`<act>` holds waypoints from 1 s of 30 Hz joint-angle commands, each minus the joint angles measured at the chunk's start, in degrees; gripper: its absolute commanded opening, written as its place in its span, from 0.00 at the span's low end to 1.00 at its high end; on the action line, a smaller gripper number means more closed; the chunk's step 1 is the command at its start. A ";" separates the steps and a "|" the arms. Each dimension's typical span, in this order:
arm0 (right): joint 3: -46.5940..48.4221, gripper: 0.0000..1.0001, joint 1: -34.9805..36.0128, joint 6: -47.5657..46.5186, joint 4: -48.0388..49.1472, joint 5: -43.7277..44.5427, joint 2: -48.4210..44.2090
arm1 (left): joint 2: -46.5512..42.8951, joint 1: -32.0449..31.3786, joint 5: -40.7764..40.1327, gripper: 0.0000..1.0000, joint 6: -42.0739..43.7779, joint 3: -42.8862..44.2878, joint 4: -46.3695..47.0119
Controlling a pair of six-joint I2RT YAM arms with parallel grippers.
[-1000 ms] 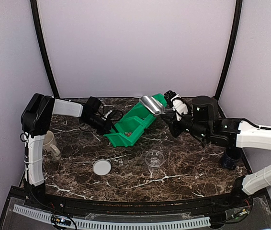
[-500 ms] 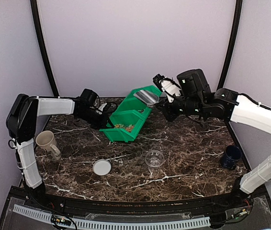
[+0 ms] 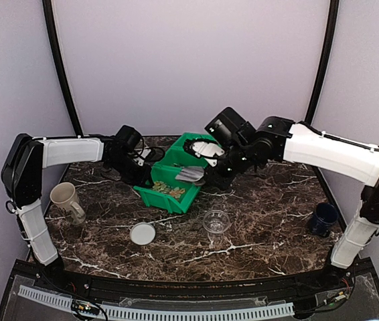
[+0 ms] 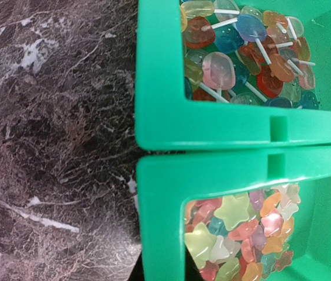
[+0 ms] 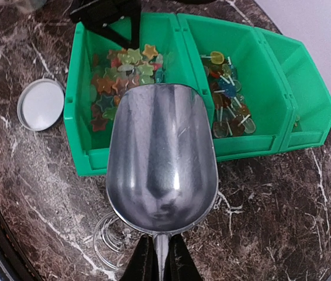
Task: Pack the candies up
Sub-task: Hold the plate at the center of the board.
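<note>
A clear cup [image 3: 216, 221] stands at 5 o'clock from the green bin [image 3: 165, 200]. The right claw [image 5: 161, 259] is clamped narrow on the handle of an empty metal scoop [image 5: 162, 170], which is over the bin's edge. The candies [image 5: 121, 76] lie in the bin's compartments. At 9 o'clock, the left claw [image 3: 141, 177] pinches the bin's rim.

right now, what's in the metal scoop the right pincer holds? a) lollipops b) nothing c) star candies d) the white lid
b: the metal scoop in the right pincer shows only bare shiny metal; the star candies and lollipops lie in the green bin
</note>
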 commanded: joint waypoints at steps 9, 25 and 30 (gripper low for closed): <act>11.11 0.00 1.50 -3.40 -11.17 1.67 10.36 | -5.23 -1.11 -9.05 0.00 2.74 -0.56 5.91; 22.65 0.00 2.65 -6.63 -19.31 2.47 21.29 | -4.43 -1.85 -9.32 0.00 2.35 -1.07 7.41; 26.32 0.00 2.99 -7.35 -20.67 3.31 24.39 | -4.14 -2.39 -9.79 0.00 3.43 -0.59 6.71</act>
